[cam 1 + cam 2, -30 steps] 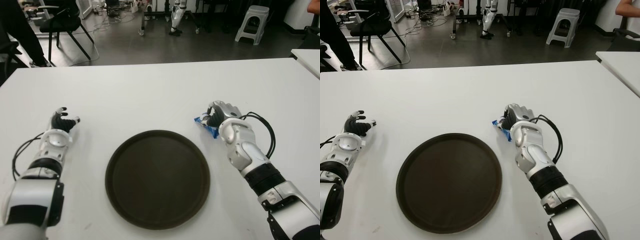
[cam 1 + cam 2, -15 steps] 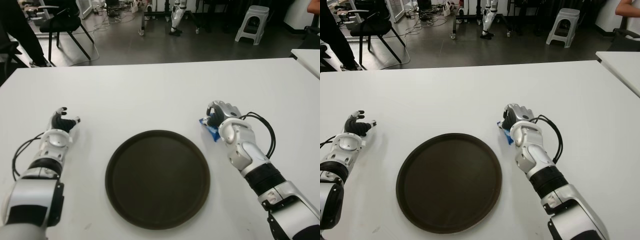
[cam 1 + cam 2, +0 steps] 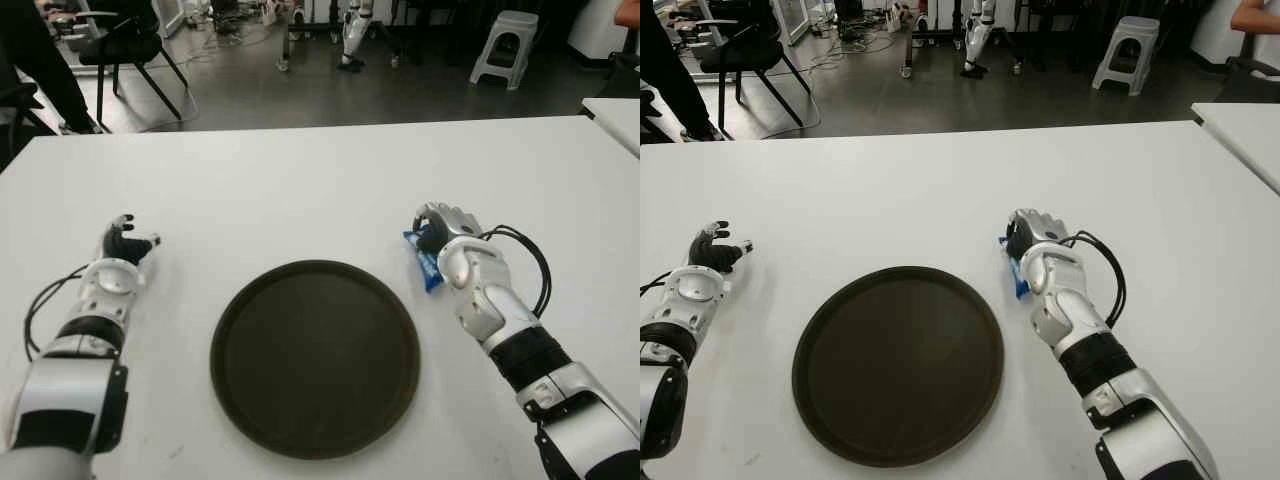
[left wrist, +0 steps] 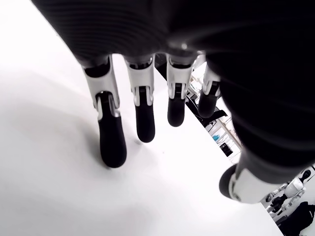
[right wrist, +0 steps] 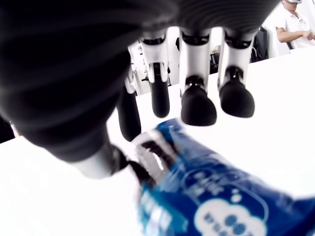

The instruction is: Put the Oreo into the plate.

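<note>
Oreo pack (image 3: 425,257) — blue and shiny — lies on the white table (image 3: 300,180), just beside the right edge of the round dark plate (image 3: 314,357) and not in it. The right hand (image 3: 440,228) is at the pack. In the right wrist view its thumb touches the wrapper (image 5: 206,196), and the other fingers (image 5: 198,105) hang just above it, curled a little, not closed on it. The left hand (image 3: 120,245) shows well to the left of the plate — fingers (image 4: 112,142) loose, holding nothing.
</note>
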`<control>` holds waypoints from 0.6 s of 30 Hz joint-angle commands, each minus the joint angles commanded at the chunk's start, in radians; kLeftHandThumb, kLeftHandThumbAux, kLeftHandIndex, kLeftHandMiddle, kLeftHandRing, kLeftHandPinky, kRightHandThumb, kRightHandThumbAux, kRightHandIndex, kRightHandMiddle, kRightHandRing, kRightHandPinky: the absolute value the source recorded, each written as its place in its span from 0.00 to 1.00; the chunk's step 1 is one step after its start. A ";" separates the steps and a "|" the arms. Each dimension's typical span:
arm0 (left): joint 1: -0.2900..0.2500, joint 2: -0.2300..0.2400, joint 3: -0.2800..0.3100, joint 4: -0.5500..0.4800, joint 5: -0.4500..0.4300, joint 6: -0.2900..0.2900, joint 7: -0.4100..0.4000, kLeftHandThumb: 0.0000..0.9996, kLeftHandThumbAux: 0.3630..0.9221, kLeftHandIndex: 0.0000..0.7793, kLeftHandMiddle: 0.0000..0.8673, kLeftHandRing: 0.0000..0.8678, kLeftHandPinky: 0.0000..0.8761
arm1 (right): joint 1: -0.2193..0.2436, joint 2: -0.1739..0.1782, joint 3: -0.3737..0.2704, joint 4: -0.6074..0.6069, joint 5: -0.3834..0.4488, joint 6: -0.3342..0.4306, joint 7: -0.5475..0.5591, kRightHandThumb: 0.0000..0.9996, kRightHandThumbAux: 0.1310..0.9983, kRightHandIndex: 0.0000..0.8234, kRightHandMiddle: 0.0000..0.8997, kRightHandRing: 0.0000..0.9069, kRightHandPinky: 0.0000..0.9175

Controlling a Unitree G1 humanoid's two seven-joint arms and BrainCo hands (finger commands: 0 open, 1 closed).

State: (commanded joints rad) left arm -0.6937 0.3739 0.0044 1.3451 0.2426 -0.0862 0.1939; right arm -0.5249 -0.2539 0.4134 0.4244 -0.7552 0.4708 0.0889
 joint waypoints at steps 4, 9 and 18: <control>0.001 0.001 -0.003 0.000 0.003 -0.001 0.002 0.25 0.59 0.08 0.17 0.20 0.21 | 0.000 -0.002 0.001 -0.001 -0.006 0.001 -0.009 0.71 0.67 0.53 0.88 0.88 0.86; 0.000 0.000 -0.005 0.000 0.004 -0.001 0.004 0.26 0.59 0.08 0.17 0.20 0.21 | 0.000 -0.004 0.002 0.002 -0.003 -0.006 -0.020 0.71 0.67 0.53 0.87 0.86 0.85; 0.001 0.001 -0.003 0.000 0.003 -0.004 0.004 0.26 0.60 0.09 0.18 0.20 0.21 | 0.002 -0.002 -0.005 0.004 0.007 -0.012 -0.030 0.71 0.67 0.53 0.87 0.86 0.85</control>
State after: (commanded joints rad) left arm -0.6927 0.3746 0.0019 1.3450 0.2452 -0.0898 0.1983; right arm -0.5225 -0.2562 0.4086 0.4283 -0.7479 0.4592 0.0590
